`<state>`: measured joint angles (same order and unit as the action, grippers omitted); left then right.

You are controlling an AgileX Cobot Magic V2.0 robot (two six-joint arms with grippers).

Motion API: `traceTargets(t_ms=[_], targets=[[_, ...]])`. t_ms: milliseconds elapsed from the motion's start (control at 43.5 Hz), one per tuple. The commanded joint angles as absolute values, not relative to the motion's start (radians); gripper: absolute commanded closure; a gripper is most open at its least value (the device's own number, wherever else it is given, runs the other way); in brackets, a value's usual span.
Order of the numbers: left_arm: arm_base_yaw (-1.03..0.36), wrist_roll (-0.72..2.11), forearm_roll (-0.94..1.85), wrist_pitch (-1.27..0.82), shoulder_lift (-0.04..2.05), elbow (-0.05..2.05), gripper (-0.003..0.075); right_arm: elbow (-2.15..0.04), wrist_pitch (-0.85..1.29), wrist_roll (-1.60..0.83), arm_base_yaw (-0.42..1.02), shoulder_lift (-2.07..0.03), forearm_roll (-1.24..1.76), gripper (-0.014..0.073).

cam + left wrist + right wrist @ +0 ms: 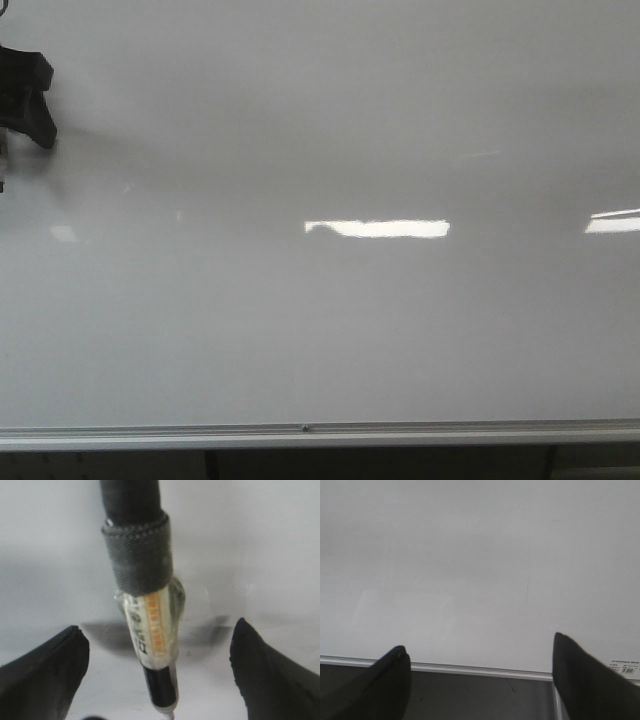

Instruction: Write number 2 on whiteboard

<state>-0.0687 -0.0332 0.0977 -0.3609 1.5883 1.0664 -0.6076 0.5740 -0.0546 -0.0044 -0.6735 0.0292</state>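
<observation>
The whiteboard [330, 320] fills the front view; its long axis runs left to right across the frame, with the silver tray rail [320, 434] along the lower edge. The surface is glossy grey-white, and bright reflections are seen at centre and at the right edge. No written digit can be made out on it in any view.

The left gripper [22, 95] is seen as a dark shape at the upper left edge of the front view, against the board. In the left wrist view the left gripper [159, 680] is seen with its jaws set wide, one dark fingertip [47, 672] at lower left and the other at lower right. A marker [155, 625] is seen between them, touching neither; its long axis runs from top centre to bottom centre of the frame. A grey fabric band is wrapped round it, with a clear label bearing orange print below.

In the right wrist view the right gripper [480, 680] is likewise seen wide apart, nothing between the jaws. The board's lower rim [470, 670] crosses behind them.
</observation>
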Motion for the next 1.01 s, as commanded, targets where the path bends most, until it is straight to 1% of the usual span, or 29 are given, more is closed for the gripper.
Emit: traceTargets(t_ms=[0, 115, 161, 230, 390, 482, 620, 988], targets=[[-0.073, -0.032, 0.090, -0.304, 1.555, 1.099, 0.0156, -0.644, 0.513, -0.063, -0.004, -0.678, 0.022, -0.0008], [-0.073, -0.032, 0.090, -0.312, 1.555, 1.099, 0.0158, -0.644, 0.513, -0.063, -0.004, -0.678, 0.022, -0.0008], [-0.073, -0.032, 0.090, -0.312, 1.555, 1.099, 0.0174, -0.644, 0.513, -0.063, -0.004, -0.678, 0.022, -0.0008], [-0.073, -0.032, 0.090, -0.312, 1.555, 1.099, 0.0232, -0.644, 0.513, -0.063, -0.004, -0.678, 0.022, -0.0008], [-0.073, -0.032, 0.090, -0.321, 1.555, 1.099, 0.0420, -0.644, 0.513, -0.063, -0.004, -0.678, 0.022, -0.0008], [-0.073, -0.032, 0.090, -0.323, 1.558, 1.099, 0.0491, -0.644, 0.513, -0.063, -0.004, -0.678, 0.022, -0.0008], [-0.073, -0.032, 0.090, -0.337, 1.573, 1.099, 0.0568, -0.644, 0.513, -0.063, -0.004, -0.678, 0.022, -0.0008], [-0.073, -0.032, 0.071, -0.345, 1.584, 1.099, 0.0711, -0.644, 0.513, -0.063, -0.004, -0.678, 0.022, -0.0008]])
